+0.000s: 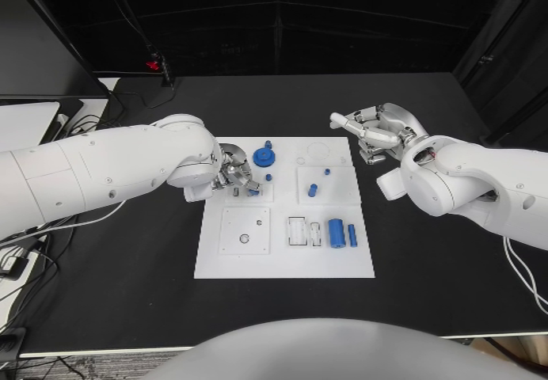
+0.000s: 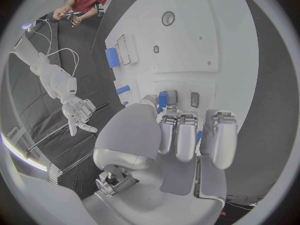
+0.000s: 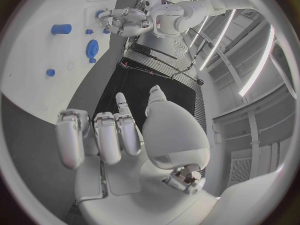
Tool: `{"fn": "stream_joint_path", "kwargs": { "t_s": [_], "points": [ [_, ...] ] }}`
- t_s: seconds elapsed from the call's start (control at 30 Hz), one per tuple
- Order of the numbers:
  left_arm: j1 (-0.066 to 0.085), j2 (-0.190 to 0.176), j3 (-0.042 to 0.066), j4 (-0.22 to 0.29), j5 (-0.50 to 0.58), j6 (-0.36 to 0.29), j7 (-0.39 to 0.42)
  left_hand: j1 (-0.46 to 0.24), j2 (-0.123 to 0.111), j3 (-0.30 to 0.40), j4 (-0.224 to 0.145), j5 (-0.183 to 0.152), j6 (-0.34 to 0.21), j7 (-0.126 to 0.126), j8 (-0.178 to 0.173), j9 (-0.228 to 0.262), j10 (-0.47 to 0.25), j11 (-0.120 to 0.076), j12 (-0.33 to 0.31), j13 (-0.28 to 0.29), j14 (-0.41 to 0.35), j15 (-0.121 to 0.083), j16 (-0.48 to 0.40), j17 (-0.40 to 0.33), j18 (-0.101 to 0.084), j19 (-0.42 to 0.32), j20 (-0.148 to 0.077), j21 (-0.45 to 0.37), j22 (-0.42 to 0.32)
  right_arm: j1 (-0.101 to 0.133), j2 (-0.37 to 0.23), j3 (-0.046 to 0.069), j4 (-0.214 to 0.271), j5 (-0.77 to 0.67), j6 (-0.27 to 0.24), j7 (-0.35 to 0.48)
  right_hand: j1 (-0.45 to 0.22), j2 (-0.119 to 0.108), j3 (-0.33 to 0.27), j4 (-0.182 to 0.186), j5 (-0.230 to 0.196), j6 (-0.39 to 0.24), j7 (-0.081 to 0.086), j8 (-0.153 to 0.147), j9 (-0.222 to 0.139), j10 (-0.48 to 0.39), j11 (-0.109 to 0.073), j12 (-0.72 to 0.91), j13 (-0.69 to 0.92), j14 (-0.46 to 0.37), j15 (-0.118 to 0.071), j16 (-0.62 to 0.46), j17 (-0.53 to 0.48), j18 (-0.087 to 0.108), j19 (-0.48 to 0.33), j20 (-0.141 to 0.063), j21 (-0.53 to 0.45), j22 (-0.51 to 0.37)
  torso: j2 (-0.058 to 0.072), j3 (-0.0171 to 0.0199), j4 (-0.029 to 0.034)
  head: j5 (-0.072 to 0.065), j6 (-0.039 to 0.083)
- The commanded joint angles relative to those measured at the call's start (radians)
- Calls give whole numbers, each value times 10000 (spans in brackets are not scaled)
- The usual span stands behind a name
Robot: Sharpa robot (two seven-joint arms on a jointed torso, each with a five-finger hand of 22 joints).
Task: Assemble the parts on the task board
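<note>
The white task board (image 1: 286, 261) lies in the middle of the table. My left hand (image 1: 237, 178) hovers low over its upper left part, fingers curled, and pinches a small blue part (image 2: 163, 99) between thumb and a finger. A blue gear (image 1: 265, 156) stands just beyond that hand. Two small blue pegs (image 1: 312, 190) stand in the upper right block. A blue cylinder (image 1: 336, 232) and a thin blue pin (image 1: 353, 234) lie at the lower right. My right hand (image 1: 377, 131) hangs over the black table off the board's upper right corner, fingers apart, holding nothing.
The board's lower left block (image 1: 245, 230) has a small ring-shaped recess, with rectangular slots (image 1: 306, 231) beside it. Black table surface (image 1: 445, 269) surrounds the board. Cables (image 1: 80, 123) and a monitor sit at the far left edge.
</note>
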Motion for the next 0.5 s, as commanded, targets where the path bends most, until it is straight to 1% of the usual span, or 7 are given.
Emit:
{"fn": "stream_joint_path", "kwargs": {
  "t_s": [0.03,0.13,0.2,0.27,0.37,0.47,0.5],
  "points": [
    [53,-139,5,147,-46,-187,300,98,13,61,-14,59,16,-43,3,46,1046,-67,-23,2605,1065,-65,8,2634,-63,1026,-56,32,2633,4,-1,0,-10,27,4,-12,-2,53,-60,-11,63,-82,11,49,-12,1076,1,25,2631,1076,24,25,2635,-23,536,15,-12,2370,-1,6,8,11,-1],
    [91,-258,5,242,-45,-224,365,102,10,66,-13,60,19,-43,3,49,1046,-67,-23,2605,1065,-66,8,2634,-63,1026,-56,32,2633,-4,0,-3,-23,27,3,-25,-2,53,-60,-11,63,-82,11,49,-12,1076,1,25,2631,1076,24,25,2635,-23,536,15,-12,2370,-5,7,18,22,-1],
    [115,-351,5,307,-45,-258,414,111,5,75,-11,62,24,-43,2,55,1046,-66,-23,2605,1065,-67,8,2634,-63,1026,-56,32,2633,-10,3,-7,-31,27,4,-36,-7,59,-64,-8,61,-90,11,50,-14,1076,0,25,2631,1076,22,25,2635,-21,530,14,-19,2366,4,2,0,60,-1],
    [126,-425,5,364,-45,-268,415,114,6,84,-4,66,30,-41,2,60,1046,-65,-23,2605,1065,-68,8,2634,-63,1026,-56,32,2633,-14,8,-9,-37,26,6,-46,-7,59,-64,-8,61,-90,11,50,-14,1076,0,25,2631,1076,22,25,2635,-21,530,14,-19,2366,6,0,0,51,-1],
    [139,-578,5,481,-45,-216,381,110,13,104,26,73,45,-34,-1,72,1046,-61,-23,2605,1065,-70,8,2634,-63,1026,-58,32,2633,-19,12,-13,-48,26,3,-68,-7,59,-64,-8,61,-90,11,50,-14,1076,0,25,2631,1076,22,25,2635,-21,530,14,-19,2366,2,-8,-20,59,-1],
    [146,-698,5,551,-44,-115,314,101,16,114,50,73,51,-29,-6,78,1046,-56,-23,2605,1065,-72,8,2634,-63,1026,-58,32,2633,-24,-2,-16,-53,26,-8,-78,-9,62,-66,-8,60,-94,11,50,-15,1076,-1,25,2631,1076,21,25,2635,-20,527,13,-22,2365,4,7,18,42,-1],
    [148,-734,5,566,-44,-71,269,95,14,117,61,72,53,-27,-10,81,1046,-54,-23,2605,1065,-72,8,2634,-63,1026,-59,32,2633,-26,-4,-17,-54,26,-10,-78,-11,65,-68,-7,59,-97,10,51,-15,1076,-1,25,2631,1076,21,25,2635,-19,525,12,-25,2364,2,6,18,49,-1]
  ]
}}
